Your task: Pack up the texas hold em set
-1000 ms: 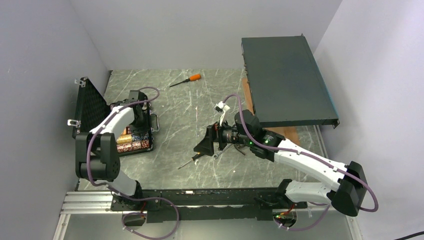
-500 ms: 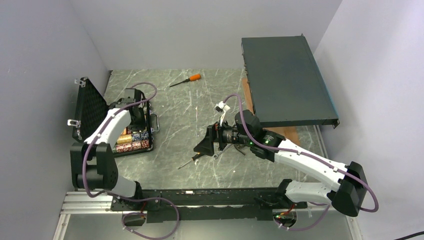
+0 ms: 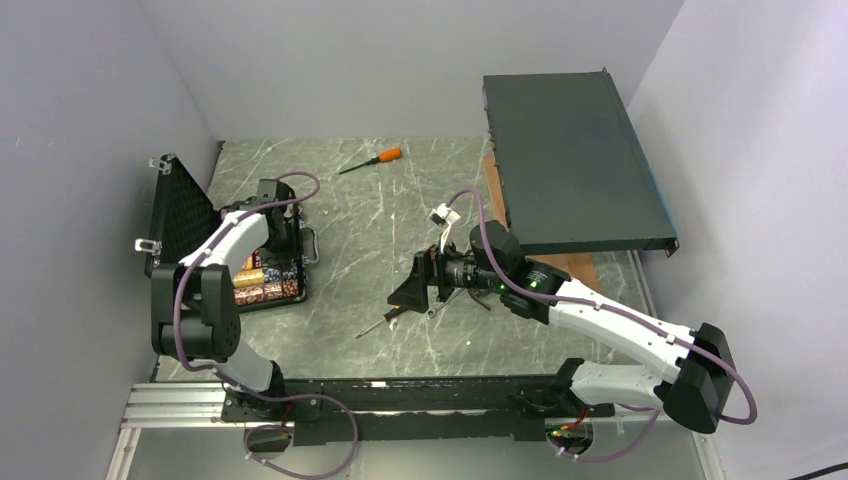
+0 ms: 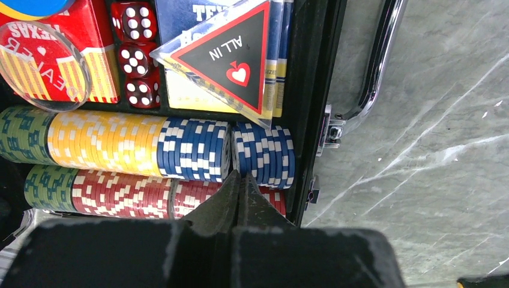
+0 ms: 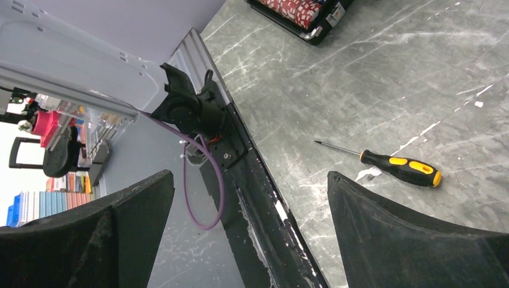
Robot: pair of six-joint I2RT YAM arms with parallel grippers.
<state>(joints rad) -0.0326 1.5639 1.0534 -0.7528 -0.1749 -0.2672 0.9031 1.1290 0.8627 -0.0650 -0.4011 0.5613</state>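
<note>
Left claw [image 4: 238, 180] newly clenched above poker chips [image 4: 192, 150], dice [image 4: 133, 60] seen wrist-only, right claw [image 5: 246, 183] spread

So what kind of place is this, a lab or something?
Most likely a robotics lab test cell: a left arm and right arm bolted to a rail, plain grey walls boxing the table in, and props like a poker case and screwdriver.
</note>
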